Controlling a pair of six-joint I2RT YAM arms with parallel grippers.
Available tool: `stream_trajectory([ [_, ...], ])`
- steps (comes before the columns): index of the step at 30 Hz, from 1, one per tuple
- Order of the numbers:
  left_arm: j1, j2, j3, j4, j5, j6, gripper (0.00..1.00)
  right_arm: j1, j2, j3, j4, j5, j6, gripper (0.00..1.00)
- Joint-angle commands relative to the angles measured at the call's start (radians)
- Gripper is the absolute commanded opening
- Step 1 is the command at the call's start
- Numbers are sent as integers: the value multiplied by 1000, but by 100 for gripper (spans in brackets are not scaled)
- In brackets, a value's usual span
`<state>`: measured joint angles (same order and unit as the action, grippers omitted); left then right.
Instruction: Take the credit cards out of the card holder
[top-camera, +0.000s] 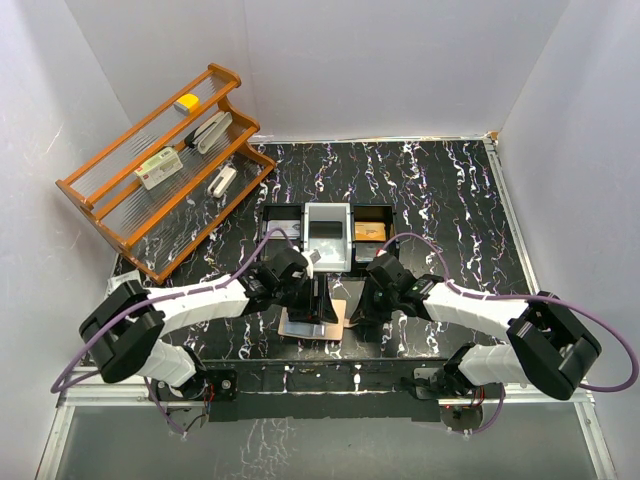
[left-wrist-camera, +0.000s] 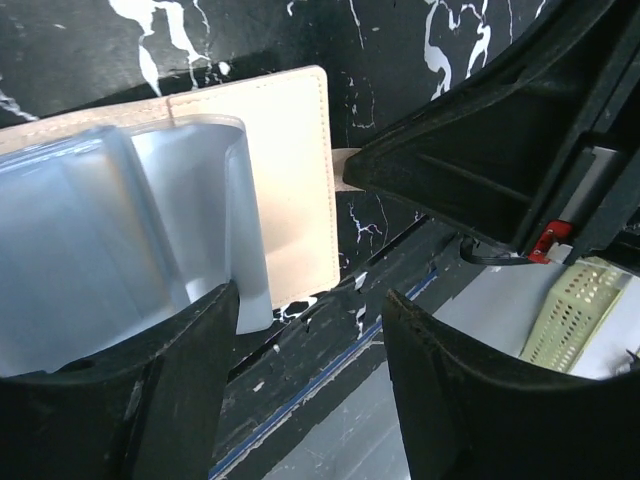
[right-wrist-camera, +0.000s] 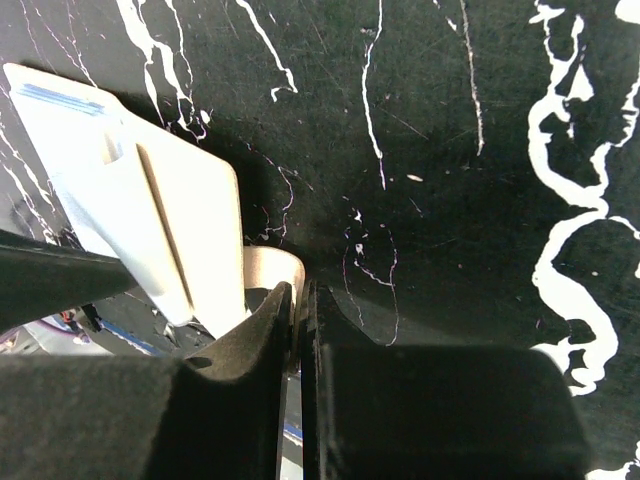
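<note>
The beige card holder (top-camera: 340, 316) lies open near the table's front edge. In the left wrist view its beige leaf (left-wrist-camera: 290, 180) shows beside pale blue-grey translucent inner sleeves (left-wrist-camera: 110, 240); I cannot tell whether cards are in them. My left gripper (left-wrist-camera: 310, 340) is open over the holder's near edge, one finger (left-wrist-camera: 170, 390) by the sleeves. My right gripper (right-wrist-camera: 300, 300) is shut on the holder's snap tab (right-wrist-camera: 272, 268) and also shows in the left wrist view (left-wrist-camera: 480, 150). The holder's leaf (right-wrist-camera: 190, 220) stands beside it. An orange-brown credit card (top-camera: 372, 230) lies in the tray's right compartment.
A black-and-grey three-compartment tray (top-camera: 326, 212) stands just behind the holder. A wooden rack (top-camera: 110, 215) at the back left holds small items, among them a white label-printed box (top-camera: 158, 170). The table's front rail (top-camera: 320, 380) runs close below both grippers.
</note>
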<state>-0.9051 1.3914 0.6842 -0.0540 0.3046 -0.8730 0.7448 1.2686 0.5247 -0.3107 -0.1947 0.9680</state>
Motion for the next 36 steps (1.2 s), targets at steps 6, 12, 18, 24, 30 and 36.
stream_trajectory([
  [6, 4, 89, -5, 96, 150, -6, 57, -2, -51, 19, 23, 15, 21, 7],
  [12, 4, 133, -6, 150, 208, -10, 58, -1, -110, 95, -85, 86, 4, 24],
  [18, 4, 146, -6, 167, 220, -7, 61, -1, -150, 180, -110, 145, -7, 34],
  [24, 3, 149, -2, 168, 223, 1, 61, -2, -28, 220, 27, 33, -20, 31],
  [30, 4, 144, -7, 179, 252, 13, 61, -2, 145, 256, 129, -82, -10, 20],
  [36, 4, 163, -8, 203, 286, 11, 61, -1, 225, 244, 234, -185, -2, 17],
])
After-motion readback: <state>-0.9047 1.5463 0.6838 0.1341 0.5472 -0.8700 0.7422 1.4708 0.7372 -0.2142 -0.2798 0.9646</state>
